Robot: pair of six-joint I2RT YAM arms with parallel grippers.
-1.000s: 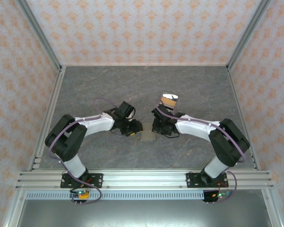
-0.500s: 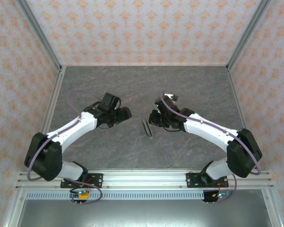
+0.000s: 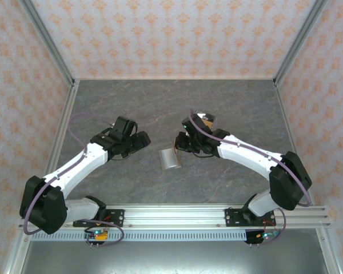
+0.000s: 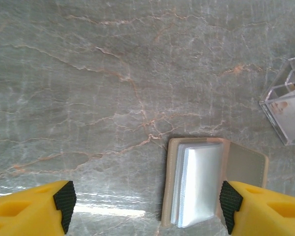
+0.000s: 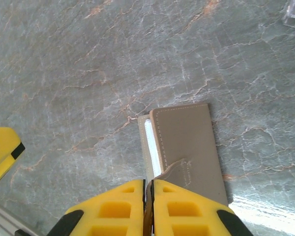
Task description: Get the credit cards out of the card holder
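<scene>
- Near the middle of the grey marbled table [image 3: 131, 103], closest to the arm bases: card holder [image 3: 170, 158], olive-taupe, hanging above the table by its strap tab from the right gripper. Half a second ago it hung edge-on, and a second ago both grippers were bunched around it.
- Same item, left wrist view: the cover is partly open and a stack of clear sleeves shows inside. Judgement: the credit cards are still in those sleeves, so the extraction itself is not yet begun.
- Just beyond its far right corner: right gripper [image 5: 148, 183], jaws shut on the small strap tab, holding the holder by it. A thin brownish sliver of the tab sits in the seam.
- Left of the holder, apart from it: left gripper [image 4: 147, 201], jaws spread wide and empty. It has drawn back leftward since the earlier pictures. Judgement: the holder is held up for a fresh approach.
- Farthest: clear acrylic stand [image 3: 204, 119] with tan and dark parts, beyond the right gripper, place unchanged.
</scene>
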